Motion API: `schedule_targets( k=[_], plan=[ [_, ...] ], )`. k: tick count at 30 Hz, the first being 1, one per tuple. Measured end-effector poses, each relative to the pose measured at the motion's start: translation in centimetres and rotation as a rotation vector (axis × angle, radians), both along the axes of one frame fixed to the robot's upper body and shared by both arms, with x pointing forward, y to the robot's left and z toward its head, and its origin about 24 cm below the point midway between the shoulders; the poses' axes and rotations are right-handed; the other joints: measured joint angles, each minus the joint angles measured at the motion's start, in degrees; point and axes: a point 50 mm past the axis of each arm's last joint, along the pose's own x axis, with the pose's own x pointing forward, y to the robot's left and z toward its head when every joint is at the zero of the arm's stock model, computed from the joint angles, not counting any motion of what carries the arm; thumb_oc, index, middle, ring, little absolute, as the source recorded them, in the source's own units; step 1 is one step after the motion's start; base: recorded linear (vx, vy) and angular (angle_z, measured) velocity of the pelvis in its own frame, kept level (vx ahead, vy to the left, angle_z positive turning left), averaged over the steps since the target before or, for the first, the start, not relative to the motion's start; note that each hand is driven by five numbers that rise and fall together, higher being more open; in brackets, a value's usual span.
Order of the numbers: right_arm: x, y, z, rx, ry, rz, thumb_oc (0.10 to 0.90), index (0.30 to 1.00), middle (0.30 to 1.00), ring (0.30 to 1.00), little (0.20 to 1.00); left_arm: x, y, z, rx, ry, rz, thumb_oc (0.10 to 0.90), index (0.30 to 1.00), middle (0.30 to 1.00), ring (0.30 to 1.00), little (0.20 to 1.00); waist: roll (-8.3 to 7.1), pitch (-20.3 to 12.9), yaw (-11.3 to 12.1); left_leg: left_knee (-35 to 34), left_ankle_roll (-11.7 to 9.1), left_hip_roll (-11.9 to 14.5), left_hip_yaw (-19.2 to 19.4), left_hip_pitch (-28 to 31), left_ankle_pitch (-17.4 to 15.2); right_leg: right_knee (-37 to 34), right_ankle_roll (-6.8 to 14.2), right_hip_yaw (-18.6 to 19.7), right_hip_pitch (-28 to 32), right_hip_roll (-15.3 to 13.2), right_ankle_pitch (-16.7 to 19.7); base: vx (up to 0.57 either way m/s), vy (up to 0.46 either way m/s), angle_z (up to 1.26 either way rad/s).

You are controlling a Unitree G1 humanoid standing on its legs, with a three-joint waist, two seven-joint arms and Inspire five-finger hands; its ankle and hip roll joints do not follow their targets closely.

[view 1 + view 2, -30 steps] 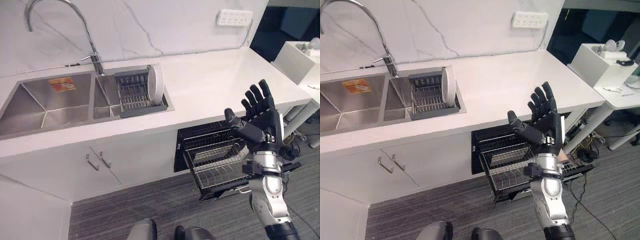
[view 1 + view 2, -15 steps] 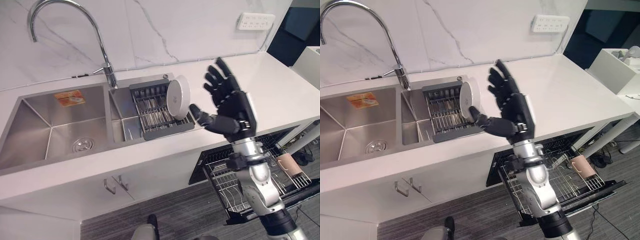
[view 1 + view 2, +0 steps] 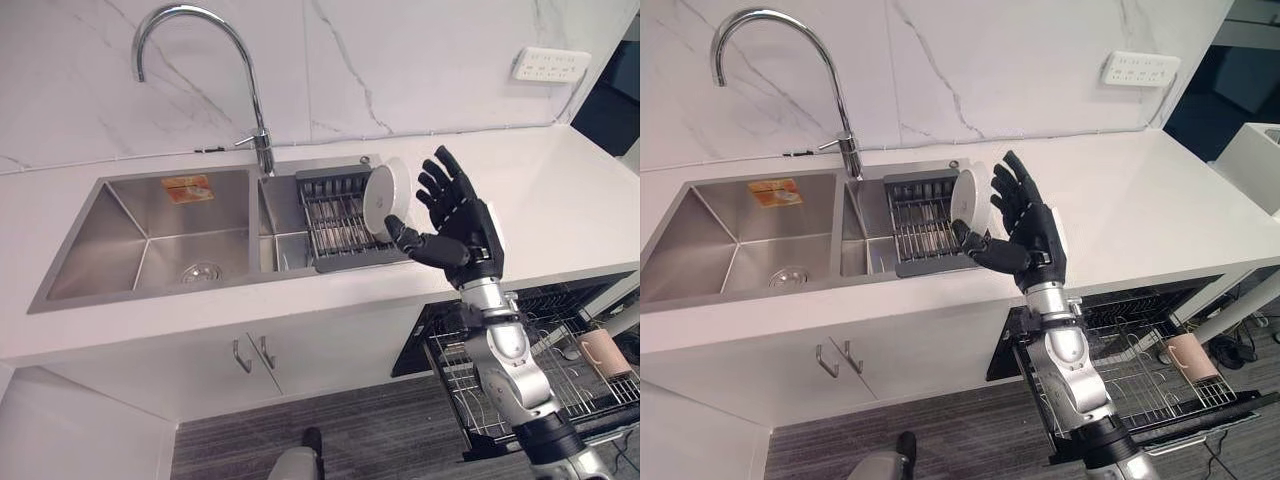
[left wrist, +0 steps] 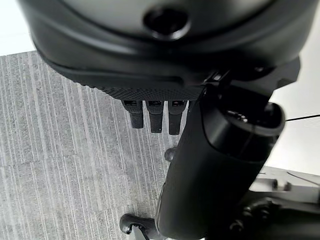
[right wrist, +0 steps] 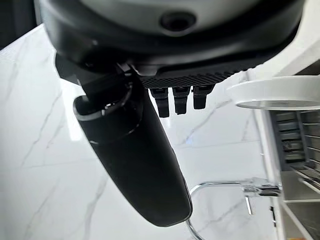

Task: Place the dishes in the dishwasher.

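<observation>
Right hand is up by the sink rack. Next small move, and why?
Probably ease the right hand forward to close on the white plate. The plate stands on edge in the drying rack; the hand is open beside it, holding nothing, and the dishwasher rack is pulled out below.

A white plate [image 3: 385, 199] is standing on edge in the grey drying rack [image 3: 340, 221], which is sitting in the smaller basin of the steel sink [image 3: 150, 240] sunk into the white counter [image 3: 540, 200]. The right hand [image 3: 455, 225] is hovering just beside the plate, fingers spread and thumb reaching toward it, not touching. Under the counter's front edge the dishwasher rack [image 3: 560, 375] is sticking out, carrying a tan cup [image 3: 604, 352].
</observation>
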Motion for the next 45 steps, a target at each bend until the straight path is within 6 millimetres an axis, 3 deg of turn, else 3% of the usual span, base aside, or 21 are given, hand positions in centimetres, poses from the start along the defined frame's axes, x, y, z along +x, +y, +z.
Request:
schedule_targets(
  k=[9,14,20,25,34,40,45],
  plan=[
    [1.1,-0.7,1.6,0.008,-0.045,-0.047,0.800,0.900,0.900,0.900,0.900,0.0,-0.1,0.0,0.010,-0.010,-0.070,0.800,0.900,0.900,0.900,0.900,0.15,-1.1,1.2,-0.1,-0.4,-0.7,-1.4,0.4,0.7,0.3,0.3,-1.2,0.9,-0.3,-0.5,0.06,-0.001,0.09],
    [2.1,-2.2,1.2,-0.132,-0.011,-0.107,0.800,0.900,0.900,0.900,0.900,-0.3,0.1,0.1,0.023,-0.020,-0.126,0.800,0.900,0.900,0.900,0.900,-0.40,-1.4,2.8,-0.1,0.0,-0.9,-2.0,0.1,0.4,0.4,0.2,-2.4,1.3,-0.4,-0.9,0.04,0.007,0.09],
    [2.8,-4.3,1.4,-0.160,0.016,-0.170,0.800,0.900,0.900,0.900,0.900,-1.1,0.0,0.1,-0.056,-0.014,-0.169,0.800,0.900,0.900,0.900,0.900,-0.53,-1.4,2.9,-0.1,-0.1,-1.2,-3.4,-1.7,1.0,0.8,0.0,-3.4,0.3,-0.4,-1.0,0.01,-0.007,0.13],
    [4.1,-7.2,1.3,-0.127,0.081,-0.273,0.800,0.900,0.900,0.900,0.900,-1.3,-0.2,0.2,-0.116,-0.002,-0.201,0.800,0.900,0.900,0.900,0.900,-0.91,-1.1,3.2,-0.3,0.0,-1.7,-4.4,-1.9,1.2,0.7,0.1,-4.4,0.6,-0.5,-1.0,0.02,0.020,0.11],
    [5.3,-10.2,2.6,-0.087,0.094,-0.411,0.800,0.900,0.900,0.900,0.900,-1.1,0.0,0.3,-0.132,-0.016,-0.179,0.800,0.900,0.900,0.900,0.900,-1.69,-0.4,3.0,-0.4,0.2,-2.5,-4.7,-1.6,1.3,-0.6,0.5,-5.2,1.8,-0.7,-0.8,0.03,0.020,0.05],
    [5.7,-11.2,2.7,-0.076,0.116,-0.441,0.800,0.900,0.900,0.900,0.900,-0.5,0.1,0.3,-0.129,-0.031,-0.187,0.800,0.900,0.900,0.900,0.900,-1.79,1.6,3.5,-0.1,0.2,-2.7,-4.7,-1.4,1.3,-0.9,0.7,-5.4,2.6,-0.8,-0.7,0.00,0.000,0.01],
    [6.6,-12.5,1.6,-0.014,0.214,-0.477,0.800,0.900,0.900,0.900,0.900,-0.1,0.3,0.4,-0.115,-0.033,-0.191,0.800,0.900,0.900,0.900,0.900,-1.61,2.9,4.6,-0.1,0.2,-2.9,-4.7,-0.7,1.3,-1.2,0.9,-5.5,3.5,-1.0,-0.6,0.01,0.000,0.01]
  ],
)
